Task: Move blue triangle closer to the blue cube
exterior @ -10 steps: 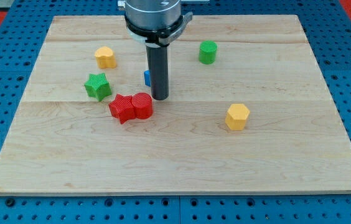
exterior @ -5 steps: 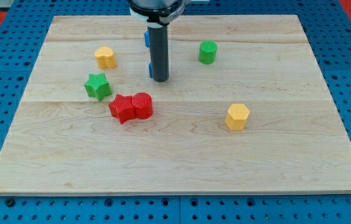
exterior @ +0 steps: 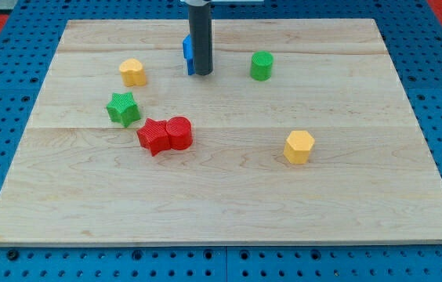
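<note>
My tip (exterior: 201,74) rests on the board near the view's top centre. Two blue blocks show as slivers at the rod's left edge, mostly hidden behind it. The upper blue sliver (exterior: 186,46) and the lower blue sliver (exterior: 190,65) sit one right above the other, nearly touching. I cannot make out which is the triangle and which is the cube. The tip is at the lower blue block's right side, against it or just beside it.
A yellow block (exterior: 132,72) and a green star (exterior: 123,108) lie to the left. A red pair (exterior: 165,135) sits below the tip. A green cylinder (exterior: 262,65) is to the right and a yellow hexagonal block (exterior: 299,146) at the lower right.
The rod has moved toward the view's top, and the lower blue block has slid up with it, ending close under the upper blue block. The other blocks have not moved.
</note>
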